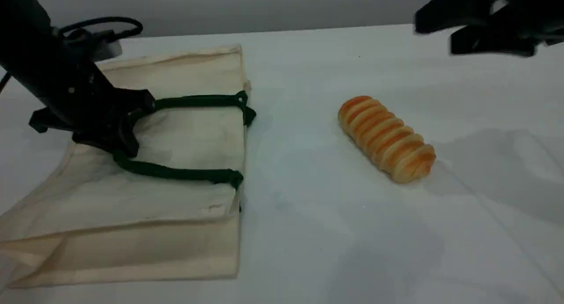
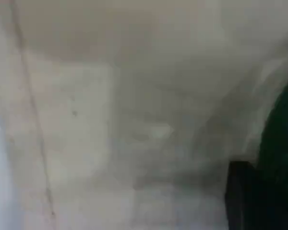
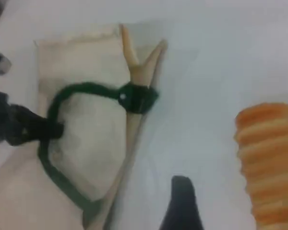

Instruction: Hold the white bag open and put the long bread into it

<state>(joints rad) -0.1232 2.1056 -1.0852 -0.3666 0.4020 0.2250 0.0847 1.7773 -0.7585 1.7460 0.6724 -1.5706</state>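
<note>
The white bag (image 1: 176, 79) is matt, creased cream cloth with thick, fuzzy dark green rope handles (image 1: 176, 173), the long bread (image 1: 387, 137) looks smooth and faintly glossy (ridged across), and the table (image 1: 335, 233) is plain matt white.

Matte black left arm (image 1: 53, 70), looped black cable (image 1: 105, 24) behind it — black right tool (image 1: 489, 26), blurred

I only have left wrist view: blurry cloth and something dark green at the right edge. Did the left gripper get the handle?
Observer: Yes. The left gripper is shut on the green rope handle of the white bag.
Operator: Bag open?
Observer: Not yet, it lies flat on the table.
Operator: Bread?
Observer: The long bread lies on the table right of the bag, untouched.
Operator: Right gripper?
Observer: The right gripper is open, off the table beyond the bread.
</note>
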